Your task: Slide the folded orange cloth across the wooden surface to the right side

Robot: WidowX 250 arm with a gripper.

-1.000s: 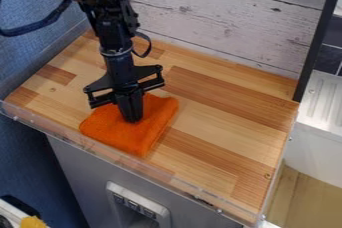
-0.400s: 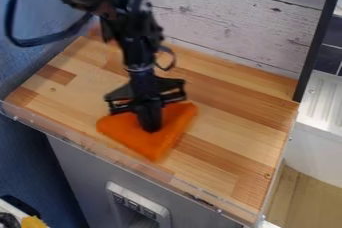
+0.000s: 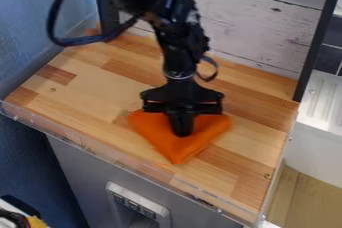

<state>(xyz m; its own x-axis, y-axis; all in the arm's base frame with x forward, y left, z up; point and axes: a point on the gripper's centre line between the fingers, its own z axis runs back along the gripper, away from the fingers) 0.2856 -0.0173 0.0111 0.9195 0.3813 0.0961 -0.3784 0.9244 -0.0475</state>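
Touching orange cloth [image 3: 175,151] (on wood tbl [image 3: 93,89]) w/ blk gripper [image 3: 182,134]

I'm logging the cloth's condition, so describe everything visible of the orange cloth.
The orange cloth looks soft and plain, perhaps folded, with one corner pointing toward the counter's front edge. It lies on the wood-patterned top. The black gripper comes down onto its upper middle, hiding part of it; any grip is unclear.
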